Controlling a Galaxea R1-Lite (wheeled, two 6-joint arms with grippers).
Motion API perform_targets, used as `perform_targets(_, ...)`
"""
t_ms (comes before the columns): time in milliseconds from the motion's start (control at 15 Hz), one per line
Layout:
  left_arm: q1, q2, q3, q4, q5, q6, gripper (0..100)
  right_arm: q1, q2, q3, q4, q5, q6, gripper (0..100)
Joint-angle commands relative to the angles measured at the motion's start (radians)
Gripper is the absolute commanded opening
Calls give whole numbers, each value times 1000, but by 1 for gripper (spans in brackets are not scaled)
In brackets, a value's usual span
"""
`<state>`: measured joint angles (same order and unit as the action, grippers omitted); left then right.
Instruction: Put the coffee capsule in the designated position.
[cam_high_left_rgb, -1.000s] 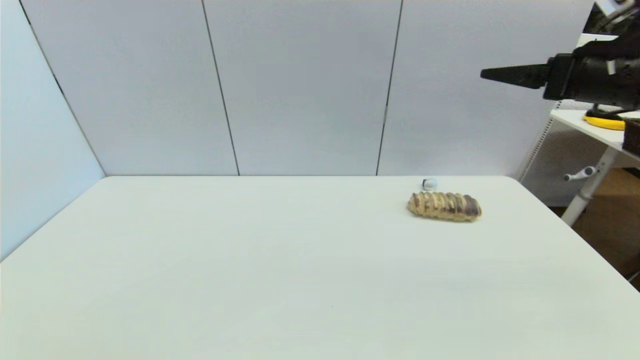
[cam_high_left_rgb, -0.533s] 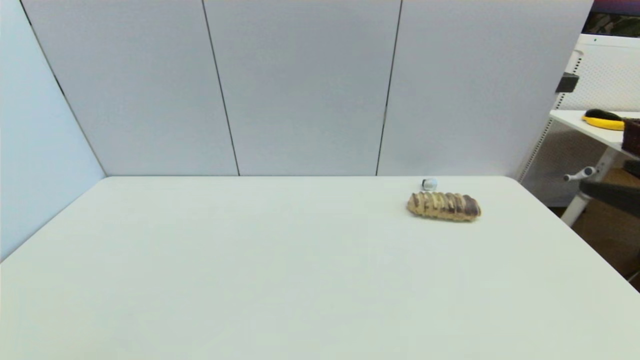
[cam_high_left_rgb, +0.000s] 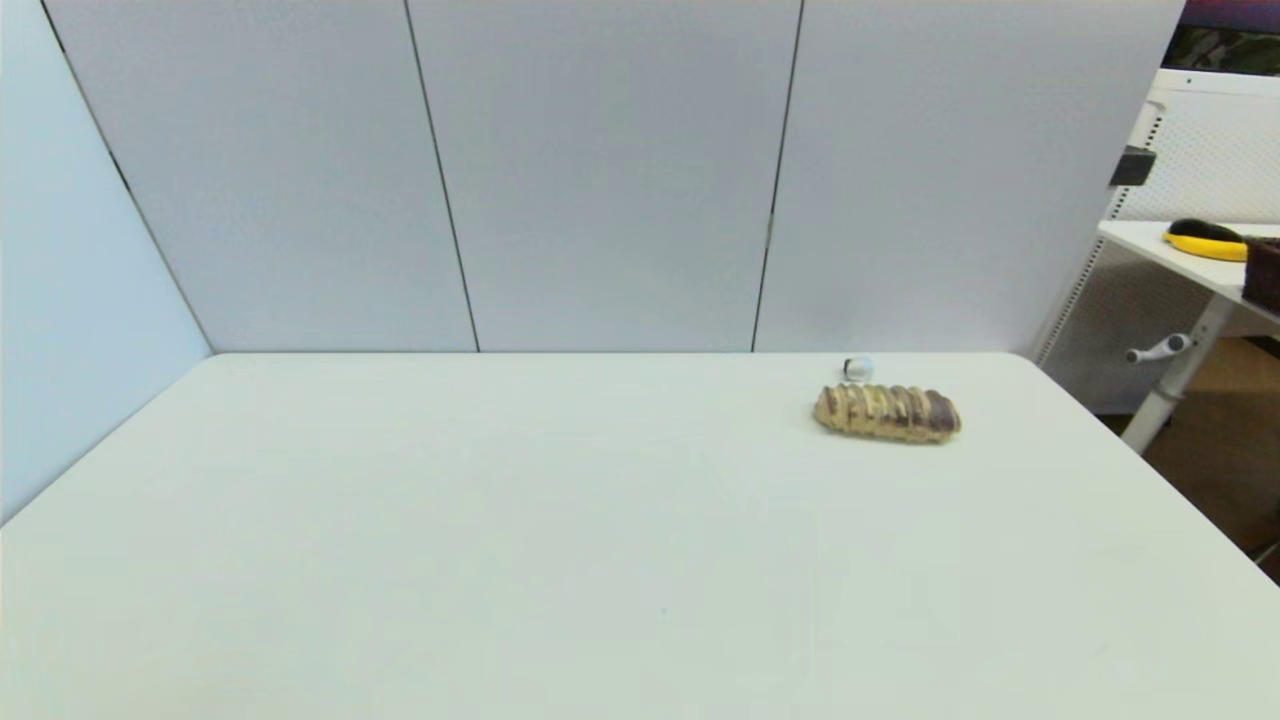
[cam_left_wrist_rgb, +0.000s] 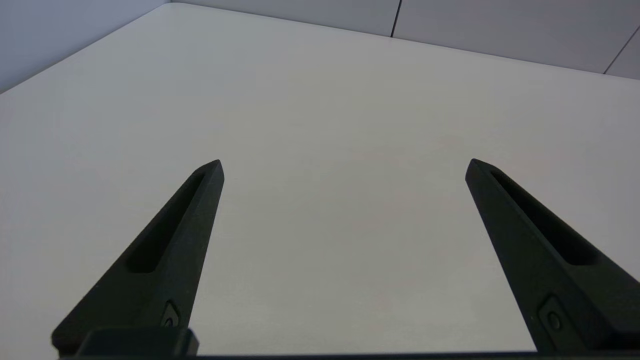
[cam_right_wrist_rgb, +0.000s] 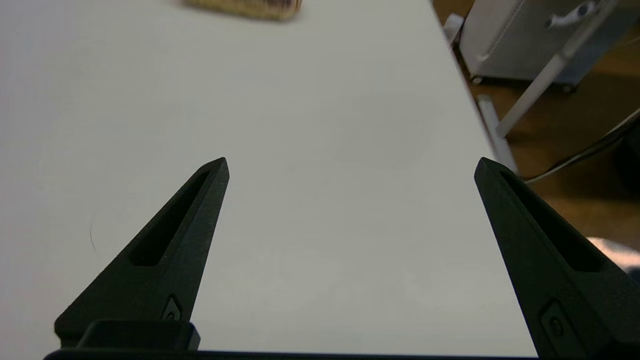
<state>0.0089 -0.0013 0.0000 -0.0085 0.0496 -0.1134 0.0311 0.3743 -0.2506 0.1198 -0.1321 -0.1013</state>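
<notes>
White table (cam_high_left_rgb: 560, 560), grey panel wall behind. Coffee capsule (cam_high_left_rgb: 858, 369) sits near far right edge, foil face showing, just behind striped bread loaf (cam_high_left_rgb: 887, 413), close but apart. Neither arm in view.

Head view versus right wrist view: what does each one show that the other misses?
Only the head view shows the tiny dark capsule with a silvery foil face, lying just behind the loaf near the table's far edge, and neither arm. Only the right wrist view shows the open right end effector, empty above the table. Both show the long tan-and-brown striped bread loaf and the white table.
</notes>
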Motion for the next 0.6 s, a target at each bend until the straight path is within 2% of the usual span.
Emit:
perform_targets(67, 0, 1, 0, -1, 1, -2, 100, -7, -164, 159, -12, -4, 18, 100)
perform_targets(200, 0, 1, 0, -1, 1, -2, 100, -17, -190, 179, -5, 19, 23, 100)
perform_targets(333, 0, 1, 0, 1, 1, -2, 100, -26, -276, 200, -2, 112, 25, 100)
perform_targets(400, 0, 1, 0, -1, 1, -2, 100, -30, -339, 217, -19, 138, 28, 100)
perform_targets(533, 0, 1, 0, 1, 1, -2, 100, -30, -374, 235, -77, 129, 46, 100)
perform_targets(600, 0, 1, 0, -1, 1, -2, 100, -30, -374, 252, -123, 123, 92, 100)
